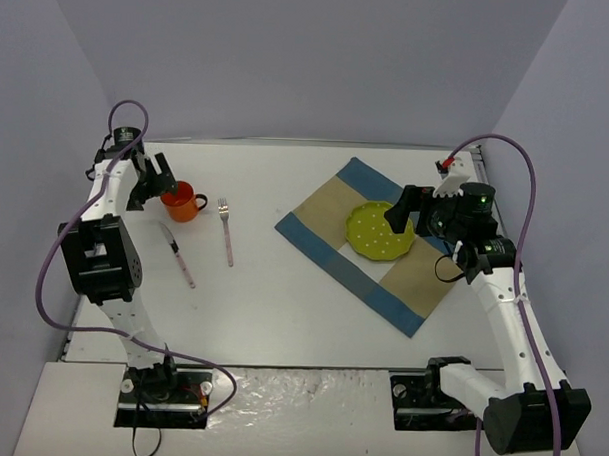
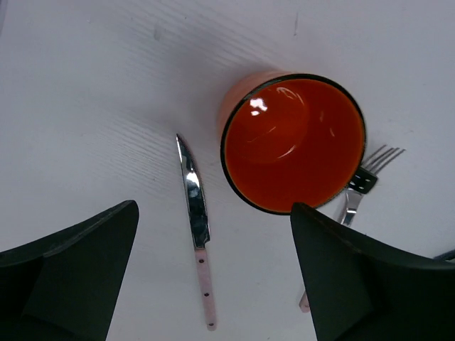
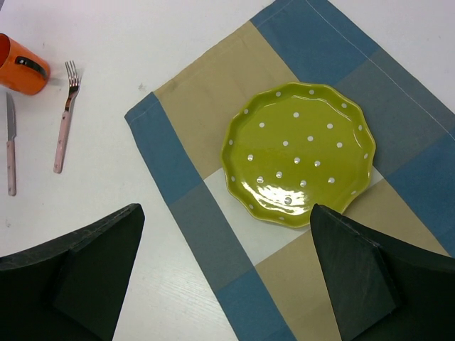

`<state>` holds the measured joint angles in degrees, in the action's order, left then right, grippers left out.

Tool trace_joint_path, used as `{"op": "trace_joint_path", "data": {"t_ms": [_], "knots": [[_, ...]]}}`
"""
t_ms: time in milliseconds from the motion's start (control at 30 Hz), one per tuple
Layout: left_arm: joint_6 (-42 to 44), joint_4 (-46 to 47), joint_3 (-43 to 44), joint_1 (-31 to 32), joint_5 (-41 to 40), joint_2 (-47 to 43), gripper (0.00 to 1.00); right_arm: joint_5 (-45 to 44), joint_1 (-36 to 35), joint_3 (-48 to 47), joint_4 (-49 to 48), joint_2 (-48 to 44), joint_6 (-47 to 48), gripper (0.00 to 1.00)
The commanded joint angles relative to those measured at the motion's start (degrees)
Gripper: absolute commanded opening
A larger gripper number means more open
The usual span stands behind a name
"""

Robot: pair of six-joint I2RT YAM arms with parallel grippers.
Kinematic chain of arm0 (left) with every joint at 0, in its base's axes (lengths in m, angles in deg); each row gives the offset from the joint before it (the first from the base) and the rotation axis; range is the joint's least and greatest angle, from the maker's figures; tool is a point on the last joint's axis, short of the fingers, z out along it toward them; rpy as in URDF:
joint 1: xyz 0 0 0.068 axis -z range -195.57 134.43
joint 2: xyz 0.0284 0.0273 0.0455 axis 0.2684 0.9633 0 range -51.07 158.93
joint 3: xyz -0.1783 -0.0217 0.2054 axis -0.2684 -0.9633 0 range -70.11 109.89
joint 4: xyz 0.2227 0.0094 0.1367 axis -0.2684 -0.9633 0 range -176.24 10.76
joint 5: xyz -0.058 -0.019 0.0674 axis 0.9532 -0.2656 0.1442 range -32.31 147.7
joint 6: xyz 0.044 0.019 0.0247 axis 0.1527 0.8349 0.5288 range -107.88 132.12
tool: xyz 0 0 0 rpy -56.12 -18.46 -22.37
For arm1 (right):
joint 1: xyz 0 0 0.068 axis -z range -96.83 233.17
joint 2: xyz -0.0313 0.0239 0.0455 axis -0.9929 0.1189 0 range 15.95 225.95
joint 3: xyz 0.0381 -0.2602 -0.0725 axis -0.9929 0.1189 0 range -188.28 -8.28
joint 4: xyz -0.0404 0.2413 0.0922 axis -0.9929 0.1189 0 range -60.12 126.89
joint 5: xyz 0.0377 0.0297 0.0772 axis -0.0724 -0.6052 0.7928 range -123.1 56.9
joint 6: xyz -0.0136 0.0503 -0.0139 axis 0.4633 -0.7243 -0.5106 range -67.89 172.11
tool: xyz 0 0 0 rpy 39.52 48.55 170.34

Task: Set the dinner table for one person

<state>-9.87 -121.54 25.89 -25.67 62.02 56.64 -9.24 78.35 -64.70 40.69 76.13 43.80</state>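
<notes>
The white dinner table [image 1: 272,307] holds a blue-and-tan checked placemat [image 1: 320,227] at right, with a green white-dotted plate [image 1: 379,233] on it. An orange mug [image 1: 181,202], a pink-handled fork [image 1: 226,232] and a pink-handled knife [image 1: 179,256] lie at left. My left gripper [image 1: 151,181] is open and empty, just left of and above the mug [image 2: 293,142]. My right gripper [image 1: 417,214] is open and empty, above the plate's right side [image 3: 298,160].
Pale lavender walls bound the table on three sides. In the left wrist view the knife [image 2: 195,220] lies left of the mug and the fork [image 2: 359,188] right of it. The placemat [image 3: 199,99] lies at an angle.
</notes>
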Motion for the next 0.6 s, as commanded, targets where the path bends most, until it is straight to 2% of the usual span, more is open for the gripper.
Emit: {"op": "trace_joint_path", "data": {"t_ms": [0, 567], "knots": [[-2.56, 2.75, 1.65, -1.65, 0.78, 0.99, 0.80, 1.55, -0.45, -2.23, -4.56, 0.38, 1.26, 1.00], [-3.16, 6.05, 5.45, -2.64, 2.06, 7.33, 0.37, 2.81, -0.83, -2.49, -4.89, 2.04, 1.11, 0.99]]}}
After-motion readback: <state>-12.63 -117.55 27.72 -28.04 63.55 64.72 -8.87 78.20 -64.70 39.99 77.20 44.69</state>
